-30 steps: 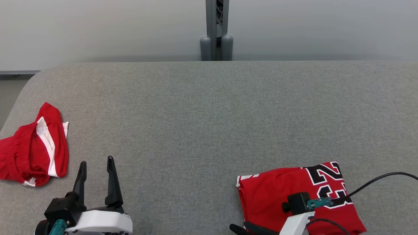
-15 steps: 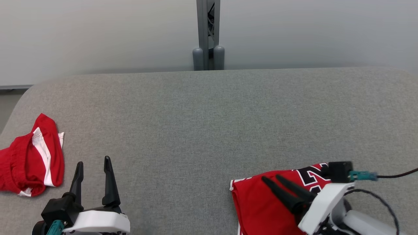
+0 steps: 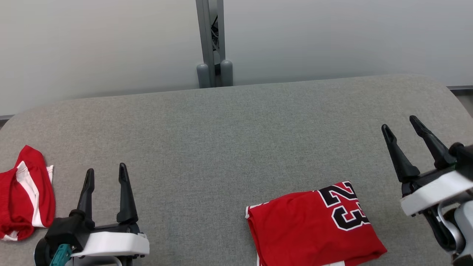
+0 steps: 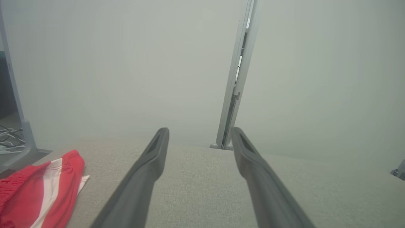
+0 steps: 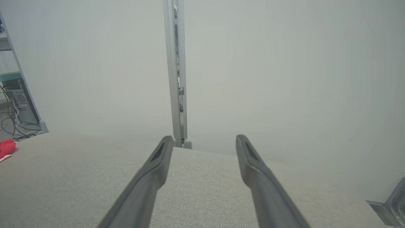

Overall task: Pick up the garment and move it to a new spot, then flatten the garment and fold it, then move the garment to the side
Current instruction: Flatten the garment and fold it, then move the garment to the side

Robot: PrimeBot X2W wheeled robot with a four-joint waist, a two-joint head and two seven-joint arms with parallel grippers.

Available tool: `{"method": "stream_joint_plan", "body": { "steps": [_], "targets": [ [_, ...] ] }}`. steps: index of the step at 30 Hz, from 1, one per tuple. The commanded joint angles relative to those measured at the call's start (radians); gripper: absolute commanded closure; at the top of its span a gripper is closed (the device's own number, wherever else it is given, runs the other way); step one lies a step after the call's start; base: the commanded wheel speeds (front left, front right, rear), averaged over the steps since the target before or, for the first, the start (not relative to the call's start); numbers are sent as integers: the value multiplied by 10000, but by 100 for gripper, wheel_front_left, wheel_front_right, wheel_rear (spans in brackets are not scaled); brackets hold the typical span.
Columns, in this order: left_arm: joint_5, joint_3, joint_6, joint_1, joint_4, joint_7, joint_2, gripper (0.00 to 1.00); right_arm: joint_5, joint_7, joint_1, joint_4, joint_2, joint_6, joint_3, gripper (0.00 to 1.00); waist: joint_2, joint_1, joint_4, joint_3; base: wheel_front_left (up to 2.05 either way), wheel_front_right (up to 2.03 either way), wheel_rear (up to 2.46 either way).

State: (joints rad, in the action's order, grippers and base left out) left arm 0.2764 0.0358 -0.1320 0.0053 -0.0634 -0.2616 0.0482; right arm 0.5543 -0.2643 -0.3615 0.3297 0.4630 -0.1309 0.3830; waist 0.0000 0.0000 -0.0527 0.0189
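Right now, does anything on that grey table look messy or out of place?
Only the red and white shorts near the left edge of the table stand out: a crumpled heap, while the red 23 jersey lies neatly folded, slightly askew. The left claw and right claw are open, holding nothing.

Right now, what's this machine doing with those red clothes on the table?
A two-armed robot is tidying clothes on a grey padded table. A red jersey numbered 23 lies neatly folded near the front, toward the robot's right. The left gripper and right gripper are both open and empty, clear of the cloth. A pair of red shorts with white stripes sits crumpled at the far left edge, not held by either arm.
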Motion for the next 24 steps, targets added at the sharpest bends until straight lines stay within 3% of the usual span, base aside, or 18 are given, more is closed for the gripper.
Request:
{"method": "stream_joint_plan", "body": {
  "steps": [1, 6, 12, 17, 24],
  "targets": [
    [-134, 26, 10, -138, 68, -32, 46, 0, -546, -4, 407, -349, -301, 2, -577, 0, 0, 0, -16, 14, 0, 0, 0],
    [-513, 300, -27, -29, 200, -32, 45, 0, -2544, -6, 1916, -1721, -1528, 4, -2460, 0, 0, 0, -31, 101, 0, 0, 0],
    [-813, 572, -127, 255, 135, -32, 42, 0, -3259, -5, 2977, -2367, -2641, 4, -3651, 0, 0, 0, -1, 139, 0, 0, 0],
    [-842, 656, -229, 457, 72, -32, 43, 0, -3383, -5, 3362, -2208, -2935, 4, -3619, 0, 0, 0, 7, 122, 0, 0, 0],
    [-720, 666, -251, 408, -29, -32, 46, 0, -3246, -6, 3315, -1890, -2840, 4, -3498, 0, 0, 0, 38, 102, 0, 0, 0]
  ]
}}
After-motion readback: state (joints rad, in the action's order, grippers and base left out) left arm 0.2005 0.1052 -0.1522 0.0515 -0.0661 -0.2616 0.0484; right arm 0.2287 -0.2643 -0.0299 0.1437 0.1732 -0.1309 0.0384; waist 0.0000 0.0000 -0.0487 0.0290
